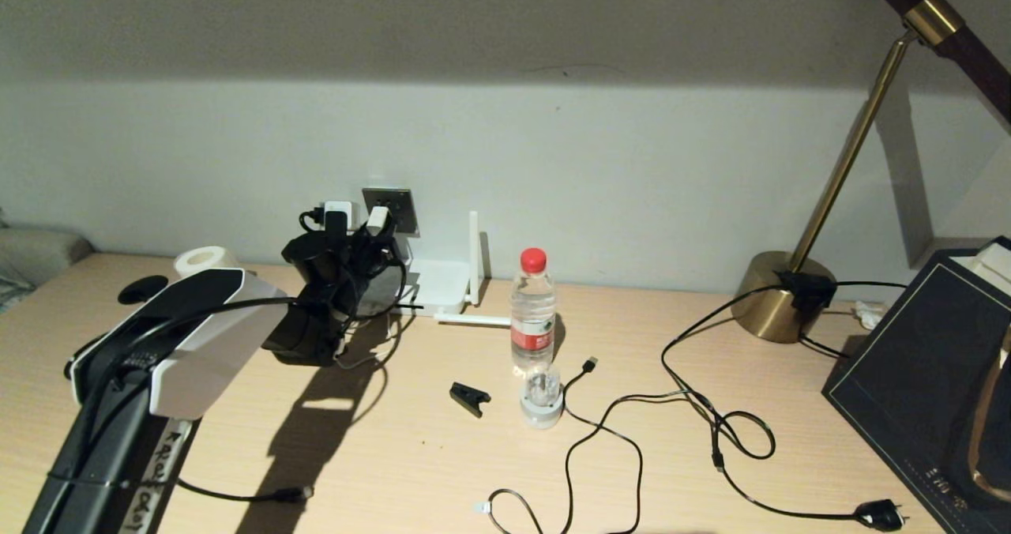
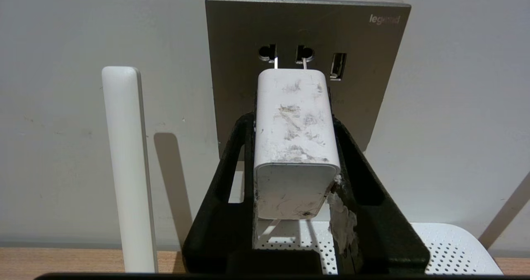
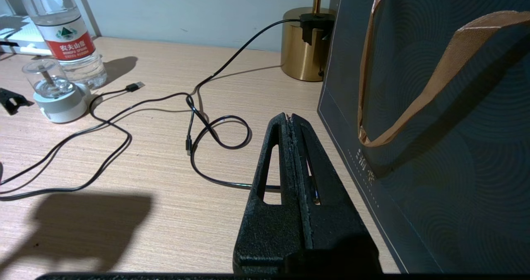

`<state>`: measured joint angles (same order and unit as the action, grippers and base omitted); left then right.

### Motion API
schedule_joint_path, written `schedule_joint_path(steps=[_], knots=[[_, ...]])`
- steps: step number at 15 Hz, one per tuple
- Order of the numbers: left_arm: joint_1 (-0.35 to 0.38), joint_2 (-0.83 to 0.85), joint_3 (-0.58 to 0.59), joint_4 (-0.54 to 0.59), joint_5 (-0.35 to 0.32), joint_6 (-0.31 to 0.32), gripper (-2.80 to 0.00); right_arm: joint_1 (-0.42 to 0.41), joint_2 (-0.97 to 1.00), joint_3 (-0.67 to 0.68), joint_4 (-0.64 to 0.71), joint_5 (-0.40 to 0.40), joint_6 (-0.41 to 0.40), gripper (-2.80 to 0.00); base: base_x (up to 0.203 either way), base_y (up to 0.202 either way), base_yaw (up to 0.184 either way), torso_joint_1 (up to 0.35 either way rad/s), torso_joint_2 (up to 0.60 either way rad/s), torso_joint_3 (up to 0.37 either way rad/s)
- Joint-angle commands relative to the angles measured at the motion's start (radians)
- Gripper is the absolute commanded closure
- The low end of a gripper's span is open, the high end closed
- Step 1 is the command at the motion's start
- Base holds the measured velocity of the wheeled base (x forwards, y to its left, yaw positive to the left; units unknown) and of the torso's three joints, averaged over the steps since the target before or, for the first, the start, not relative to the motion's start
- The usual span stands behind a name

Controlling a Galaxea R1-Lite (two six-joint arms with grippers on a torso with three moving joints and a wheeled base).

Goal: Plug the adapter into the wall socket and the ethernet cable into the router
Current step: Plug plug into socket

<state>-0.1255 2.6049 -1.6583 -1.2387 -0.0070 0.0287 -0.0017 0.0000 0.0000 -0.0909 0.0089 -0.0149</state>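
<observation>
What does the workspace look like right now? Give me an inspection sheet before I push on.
Surface: light wooden desk against a pale wall.
Job's things: adapter held at the wall socket, prong tips at the two upper holes, metal still showing, not seated. Router on the desk below the socket. Ethernet cable: not identified.
Clutter: water bottle, small clear-domed gadget, black clip, paper roll, dark gift bag.
Grippers: left tool shut on the adapter; right tool shut, empty, above the desk beside the bag.
Cables: thin black USB cable and lamp cord lie loose.
Surroundings: brass lamp at the rear right.
</observation>
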Motion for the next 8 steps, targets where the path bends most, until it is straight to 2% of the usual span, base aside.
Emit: schedule_joint_path(steps=[1,8], knots=[[0.001,0.004,-0.011,-0.005,0.001,0.0,0.0,0.0,0.002,0.035,-0.001,0.0,0.0,0.0,0.0,0.0,0.0,0.0,0.0,0.0],[0.001,0.007,-0.016,0.002,0.001,0.0,0.0,0.0,0.002,0.035,-0.001,0.0,0.0,0.0,0.0,0.0,0.0,0.0,0.0,0.0]])
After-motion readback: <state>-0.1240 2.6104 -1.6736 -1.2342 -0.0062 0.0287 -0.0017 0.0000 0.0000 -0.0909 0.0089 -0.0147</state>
